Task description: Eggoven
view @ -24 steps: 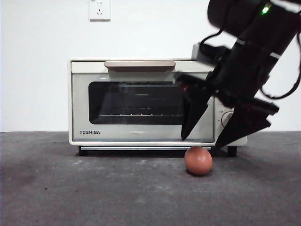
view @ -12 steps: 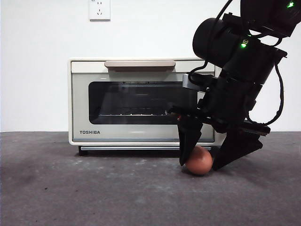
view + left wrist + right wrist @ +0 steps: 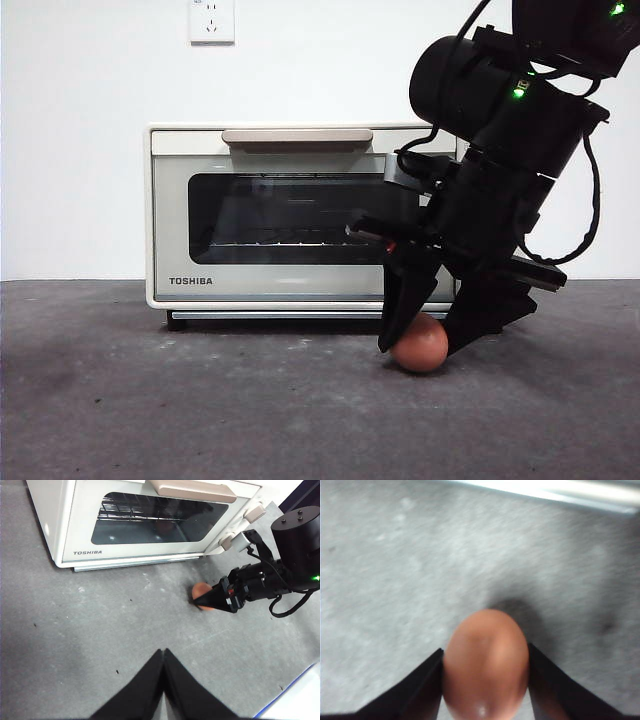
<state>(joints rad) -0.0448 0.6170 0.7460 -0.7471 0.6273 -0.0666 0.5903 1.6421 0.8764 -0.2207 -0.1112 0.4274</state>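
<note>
The reddish-brown egg (image 3: 421,344) lies on the grey table in front of the right end of the cream TOSHIBA oven (image 3: 300,215), whose glass door is closed. My right gripper (image 3: 418,350) reaches down from the upper right, with its two black jaws pressed on either side of the egg. In the right wrist view the egg (image 3: 486,662) fills the gap of the right gripper (image 3: 485,650). The left wrist view shows the oven (image 3: 150,520), the egg (image 3: 199,591) and the right gripper (image 3: 210,600). My left gripper (image 3: 163,652) is shut and empty, well away from them.
A white wall with a socket (image 3: 211,20) stands behind the oven. The oven's two knobs (image 3: 254,514) are at its right end, close behind the right arm. The table's edge (image 3: 290,695) shows in the left wrist view.
My right gripper came down from above the egg and set its jaws around it. The jaws have since closed in onto the egg. The egg stays on the table.
</note>
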